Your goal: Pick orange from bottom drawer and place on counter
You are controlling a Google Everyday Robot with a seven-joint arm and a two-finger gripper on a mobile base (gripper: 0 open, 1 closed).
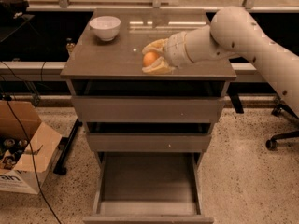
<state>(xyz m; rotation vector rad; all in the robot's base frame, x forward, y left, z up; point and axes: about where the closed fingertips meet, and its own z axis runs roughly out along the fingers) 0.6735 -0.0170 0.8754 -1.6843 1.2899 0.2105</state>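
My gripper (pixel 148 59) is shut on the orange (pixel 150 59), a small round orange fruit held between its two pale fingers. It is over the front middle of the counter (pixel 107 57), close above the glossy top; I cannot tell if the orange touches it. My white arm reaches in from the right. The bottom drawer (pixel 147 183) stands pulled out below, its inside bare.
A white bowl (pixel 104 27) stands at the counter's back left. The two upper drawers (pixel 147 108) are shut. A cardboard box (pixel 23 148) with cables lies on the floor at the left. An office chair base (pixel 280 136) is at the right.
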